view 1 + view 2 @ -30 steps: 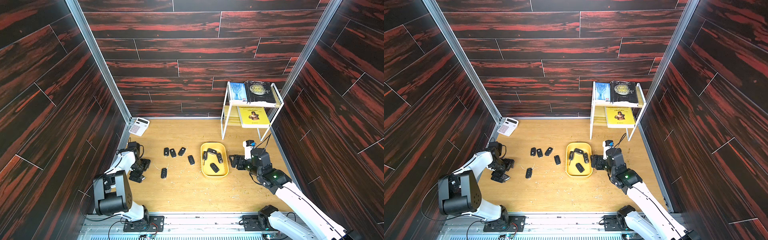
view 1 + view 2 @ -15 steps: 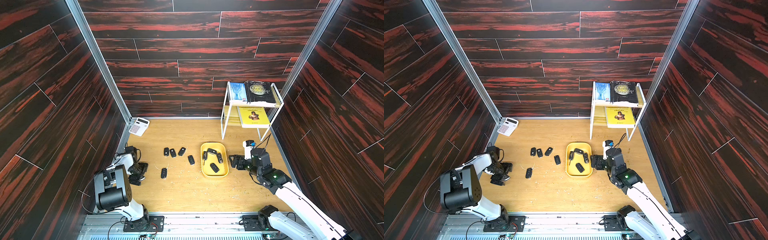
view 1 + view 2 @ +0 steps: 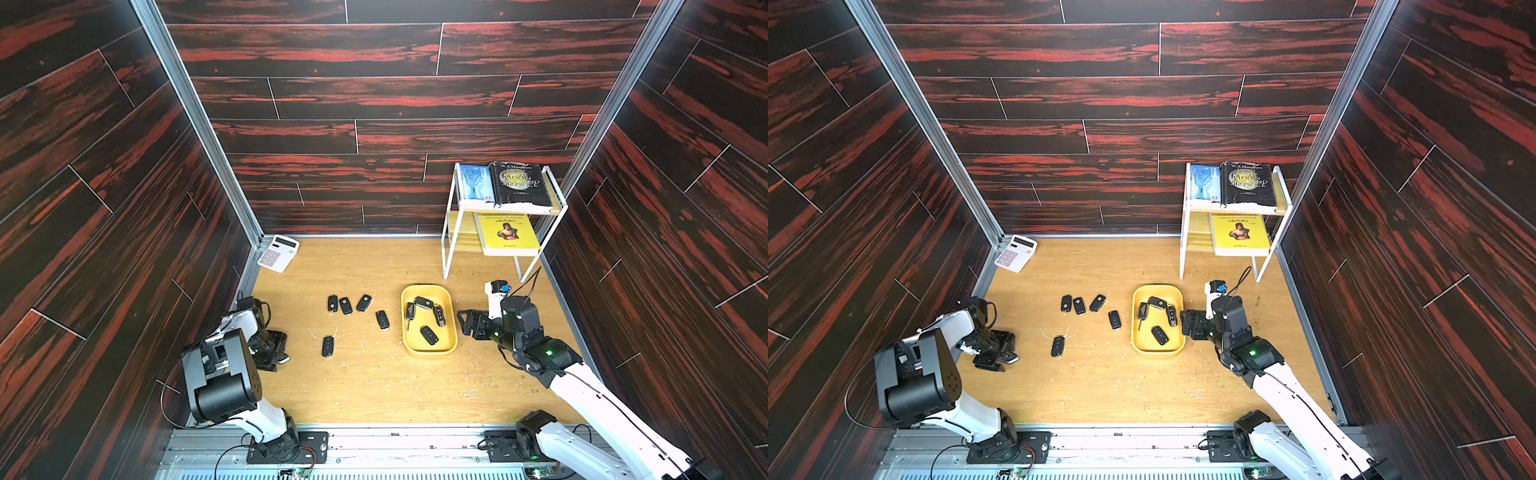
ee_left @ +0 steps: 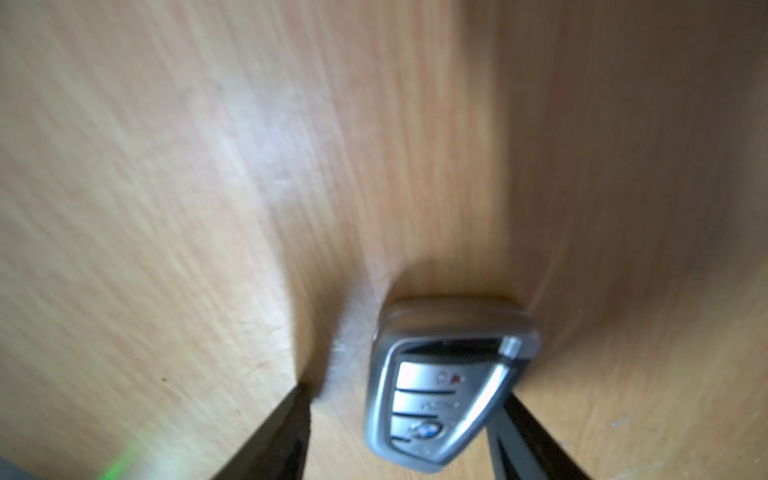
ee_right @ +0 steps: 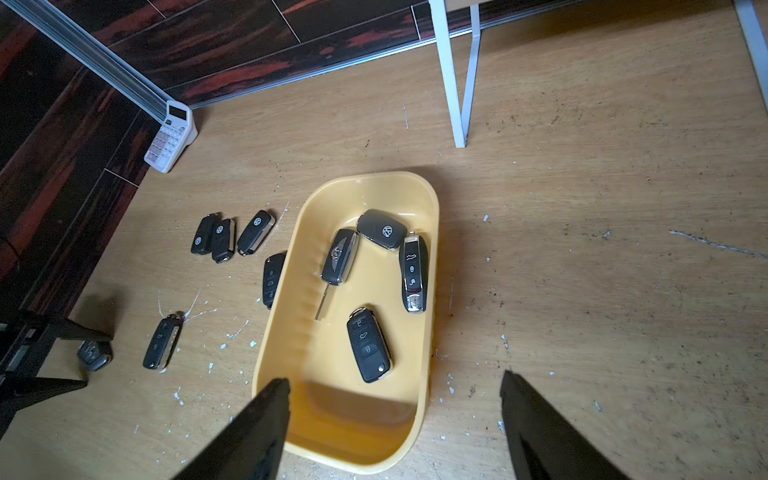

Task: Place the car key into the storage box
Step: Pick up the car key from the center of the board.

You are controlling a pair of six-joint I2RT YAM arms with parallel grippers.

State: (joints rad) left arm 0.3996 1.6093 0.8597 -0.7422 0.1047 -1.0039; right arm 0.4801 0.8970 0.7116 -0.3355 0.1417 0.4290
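Within the last second the left gripper (image 4: 405, 392) narrowed from wide to about half-open around the silver car key (image 4: 444, 382). One finger appeared to touch the key and the other stood just clear, so pickup was starting and no grasp was confirmed. The left arm was folded low, wrist pitched down. The storage box (image 5: 345, 415) lay well apart, directly ahead of the wide-open, empty right gripper (image 5: 394, 378).
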